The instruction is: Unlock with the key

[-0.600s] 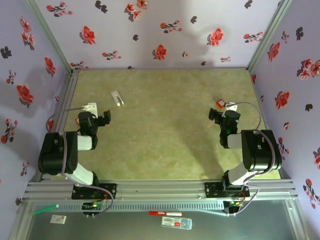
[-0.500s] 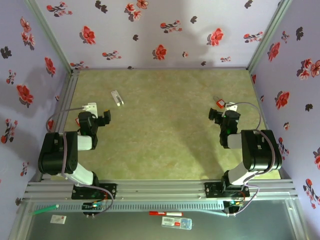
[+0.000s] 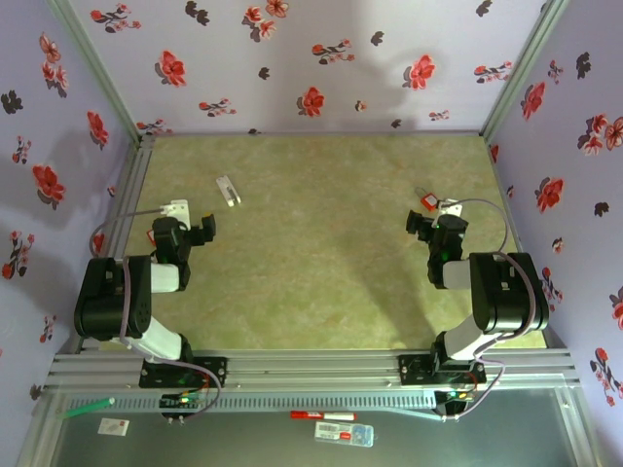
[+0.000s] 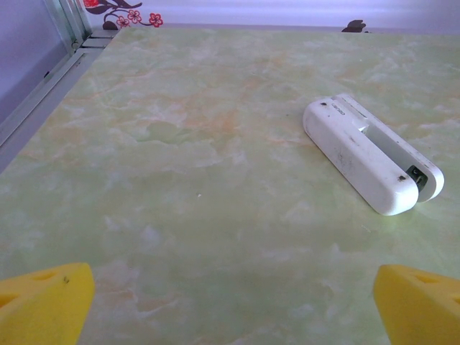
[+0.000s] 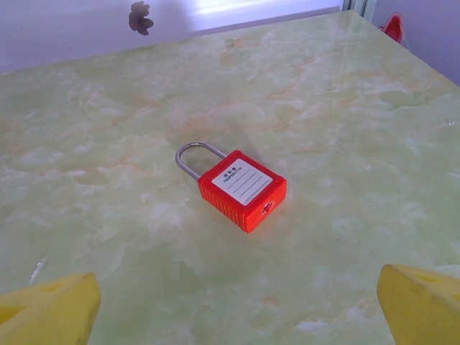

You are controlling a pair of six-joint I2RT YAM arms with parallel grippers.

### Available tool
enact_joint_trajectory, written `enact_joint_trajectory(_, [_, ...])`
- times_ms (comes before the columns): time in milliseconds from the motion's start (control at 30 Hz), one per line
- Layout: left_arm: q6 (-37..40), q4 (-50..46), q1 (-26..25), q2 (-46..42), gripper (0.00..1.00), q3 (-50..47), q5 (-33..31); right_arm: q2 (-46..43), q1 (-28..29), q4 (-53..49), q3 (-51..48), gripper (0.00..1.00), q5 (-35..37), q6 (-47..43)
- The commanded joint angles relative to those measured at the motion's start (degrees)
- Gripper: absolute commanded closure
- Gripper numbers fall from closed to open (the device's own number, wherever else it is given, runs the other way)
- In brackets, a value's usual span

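While left fingers (image 4: 43, 305), right fingers (image 5: 47, 309) gape, red ribbed padlock (image 5: 243, 188) lies flat; rounded white case (image 4: 359, 154), possibly key.

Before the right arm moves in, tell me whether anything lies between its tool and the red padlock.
Nothing visible does. In the right wrist view the red padlock lies flat on the table, straight ahead of the open right tool, with only marbled tabletop between them.
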Motion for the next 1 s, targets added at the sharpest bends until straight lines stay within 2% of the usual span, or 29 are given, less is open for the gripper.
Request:
enact_joint_trajectory(0, [1.39,-0.45,-0.07,-0.63,0.0,0.85,-1.13,0.13,-0.45,-0.19,1.02,0.01,-0.62,-1.05])
enact_joint_trajectory(367, [1.38,-0.98,-0.12,-0.69,0.0,1.03,-1.0,-0.34,-0.46,0.04,0.89,0.01,-1.06,-1.48])
enact_joint_trajectory(700, [2.19,-6.65,-0.5,-6.65,0.0,1.69,-0.07,-10.6,1.48,-17.53,4.56,0.01,-0.44,-1.39])
enact_joint_trajectory(833, [3.06,-12.51,-1.15,-11.1,0.0,3.12,-0.18,-16.84,2.69,-24.92,5.11,0.01,0.4,0.12])
enact_joint_trajectory(967, [1.7,-19.97,-2.07,-16.79,0.0,5.52,-0.3,-23.71,3.29,-38.03,8.54,0.01,0.68,3.48])
